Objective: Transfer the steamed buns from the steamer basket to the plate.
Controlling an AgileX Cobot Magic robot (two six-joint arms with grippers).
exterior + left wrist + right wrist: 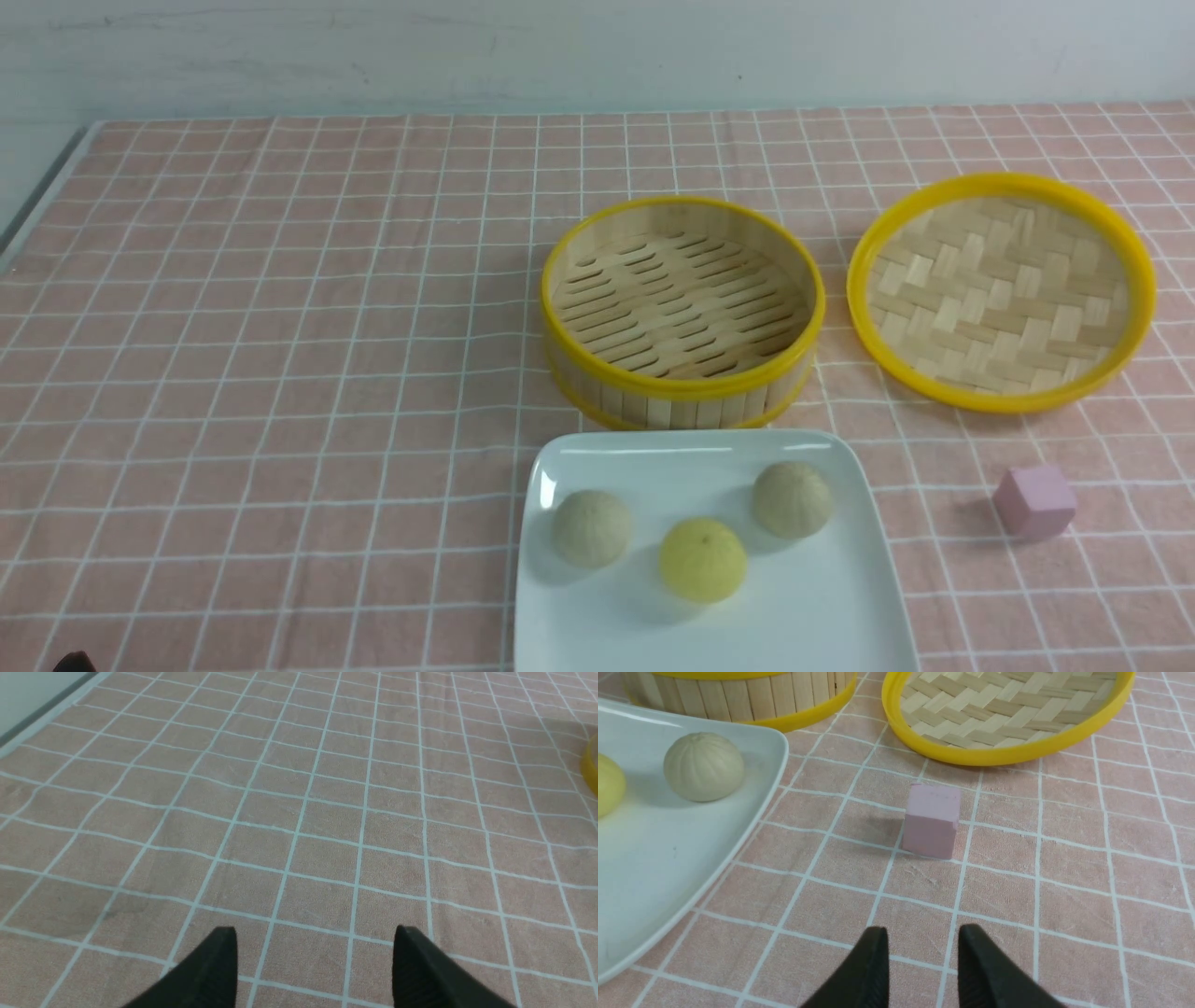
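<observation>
Bare desk (261, 373) is lying open leftward; the steamer basket (681, 387), lid (1001, 291) and pink cube (1034, 502) are crowding the plate (812, 607).

Your front camera sat up high on the robot's side and looked forward and down over the whole pink checked cloth (280, 373). Your left wrist camera looked low and close over bare cloth, catching only a yellow edge of the steamer basket (591, 765). Your right wrist camera was low and close too, and shared the plate (654, 868), lid (1008, 714) and pink cube (931, 821) with the front view.
</observation>
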